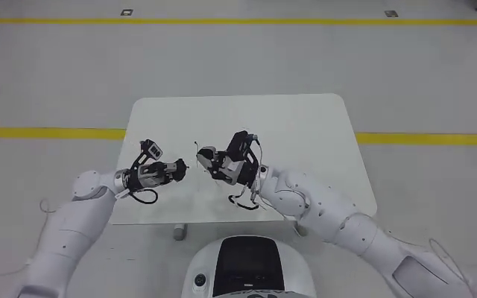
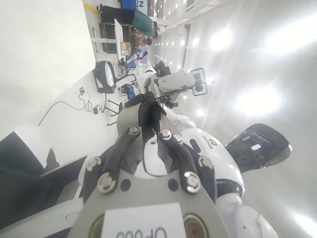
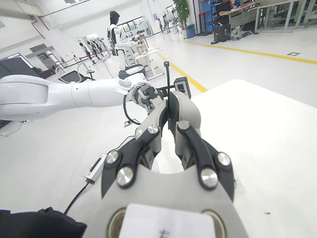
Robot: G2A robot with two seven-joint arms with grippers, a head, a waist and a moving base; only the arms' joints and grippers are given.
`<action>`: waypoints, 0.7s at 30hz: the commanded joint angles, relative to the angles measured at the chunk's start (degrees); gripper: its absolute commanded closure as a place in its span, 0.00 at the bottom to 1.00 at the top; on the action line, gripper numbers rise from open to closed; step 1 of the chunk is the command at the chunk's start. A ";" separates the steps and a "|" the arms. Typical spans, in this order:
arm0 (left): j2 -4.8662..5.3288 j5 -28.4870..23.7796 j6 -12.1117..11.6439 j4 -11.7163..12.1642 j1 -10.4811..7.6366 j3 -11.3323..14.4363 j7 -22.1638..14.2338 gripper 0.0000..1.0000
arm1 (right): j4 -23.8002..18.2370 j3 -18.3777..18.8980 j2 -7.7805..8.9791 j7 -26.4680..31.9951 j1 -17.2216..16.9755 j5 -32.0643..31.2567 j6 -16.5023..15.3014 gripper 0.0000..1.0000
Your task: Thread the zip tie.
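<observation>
A thin black zip tie (image 3: 168,87) stands upright between the fingers of my right gripper (image 3: 169,105), which is shut on its strap; the square head (image 3: 166,63) sticks out past the fingertips. From above, the right gripper (image 1: 203,156) hovers over the near left part of the white table (image 1: 298,127), with the zip tie (image 1: 196,147) a fine dark line at its tip. My left gripper (image 1: 181,168) faces it from the left, a small gap away, fingers shut. Its black tips (image 3: 164,90) stop short of the strap. The left gripper (image 2: 148,99) points at the right wrist.
The table's (image 3: 247,125) surface is bare white, with its left edge under the left wrist. A yellow floor line (image 1: 59,132) runs behind the table. Cables trail on the floor to the left.
</observation>
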 commanded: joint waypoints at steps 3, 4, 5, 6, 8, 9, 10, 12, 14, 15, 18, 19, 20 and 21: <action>0.21 0.46 -0.03 -0.27 -0.08 1.00 0.01 1.00 | 1.37 -1.94 0.10 -2.96 0.79 -1.10 0.00 1.00; 0.27 0.16 0.00 -0.37 -0.06 1.19 0.01 1.00 | 1.67 -2.34 0.13 -3.70 0.98 -1.06 0.00 1.00; 0.37 0.04 -0.05 -0.42 -0.08 1.40 0.01 1.00 | 2.09 -2.83 0.17 -4.51 1.24 -0.97 0.00 1.00; 0.45 0.10 -0.11 -0.49 -0.09 1.59 0.01 1.00 | 2.23 -3.20 0.21 -5.04 1.47 -0.95 0.00 1.00; 0.60 0.00 -0.17 -0.82 -0.08 2.07 0.01 1.00 | 2.38 -3.84 0.34 -6.24 1.82 -0.79 0.00 1.00; 0.73 0.24 -0.29 -1.06 -0.09 2.45 0.01 1.00 | 2.36 -4.07 0.44 -6.87 2.10 -1.09 0.00 1.00; 0.85 0.60 -0.33 -1.10 -0.14 2.70 0.01 1.00 | 2.36 -4.07 0.44 -6.87 2.10 -1.09 0.00 1.00; 0.99 1.22 -0.43 -1.38 -0.29 2.99 0.01 1.00 | 2.36 -4.07 0.44 -6.87 2.10 -1.09 0.00 1.00; 0.99 1.22 -0.43 -1.38 -0.29 2.99 0.01 1.00 | 2.36 -4.07 0.44 -6.87 2.10 -1.09 0.00 1.00; 0.99 1.22 -0.43 -1.38 -0.29 2.99 0.01 1.00 | 2.36 -4.07 0.44 -6.87 2.10 -1.09 0.00 1.00; 0.99 1.22 -0.43 -1.38 -0.29 2.99 0.01 1.00 | 2.48 -4.07 0.46 -6.54 2.03 -1.42 0.20 1.00; 0.99 1.22 -0.43 -1.38 -0.29 2.99 0.01 1.00 | 2.31 -3.95 0.46 -5.65 1.83 -2.54 0.63 1.00; 0.99 1.22 -0.43 -1.38 -0.29 2.99 0.01 1.00 | 1.82 -3.68 0.43 -5.83 1.38 -2.65 0.31 1.00; 0.99 1.22 -0.43 -1.38 -0.29 2.99 0.01 1.00 | 1.47 -3.47 0.39 -6.48 0.90 -2.54 0.00 1.00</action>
